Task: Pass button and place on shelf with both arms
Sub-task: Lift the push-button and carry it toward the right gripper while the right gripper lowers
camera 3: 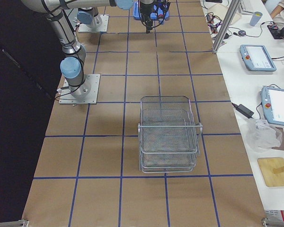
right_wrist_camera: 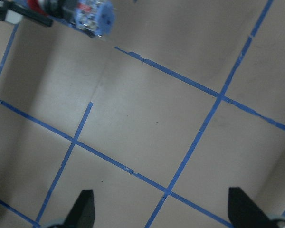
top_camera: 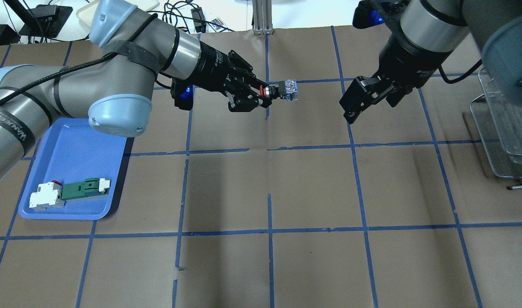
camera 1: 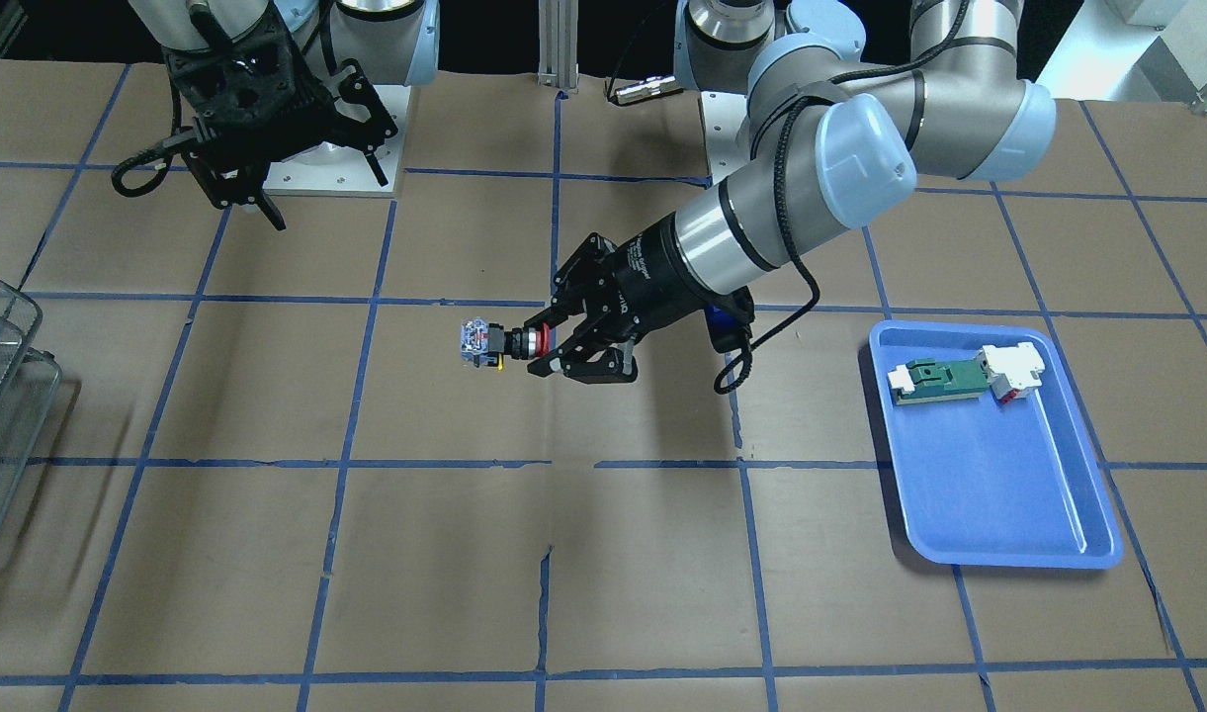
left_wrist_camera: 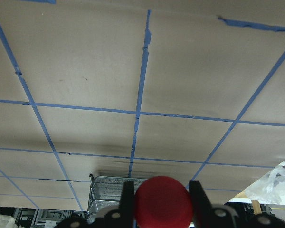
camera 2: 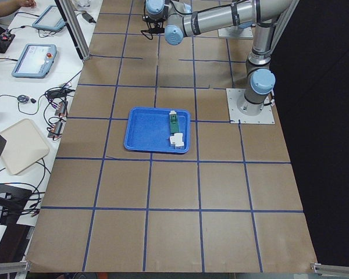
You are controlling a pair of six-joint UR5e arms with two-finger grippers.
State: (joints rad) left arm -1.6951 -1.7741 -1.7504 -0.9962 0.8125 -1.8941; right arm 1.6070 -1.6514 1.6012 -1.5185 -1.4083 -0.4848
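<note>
My left gripper [camera 1: 542, 345] is shut on the red head of the button [camera 1: 484, 345] and holds it level above the table's middle, with its blue-and-clear block pointing toward the right arm. From overhead the button [top_camera: 284, 90] sticks out past the left gripper [top_camera: 264, 93]. The left wrist view shows the red head [left_wrist_camera: 161, 203] between the fingers [left_wrist_camera: 127, 199]. My right gripper [top_camera: 351, 112] hangs open and empty, a gap away from the button. Its wrist view shows the button [right_wrist_camera: 92, 16] at the top left. The wire-mesh shelf [camera 3: 168, 135] stands at the table's right end.
A blue tray [top_camera: 83, 145] under my left arm holds a green part [top_camera: 82, 189] and a white part [top_camera: 47, 200]. The shelf [top_camera: 502, 128] is beside my right arm. The table is brown paper with a blue tape grid.
</note>
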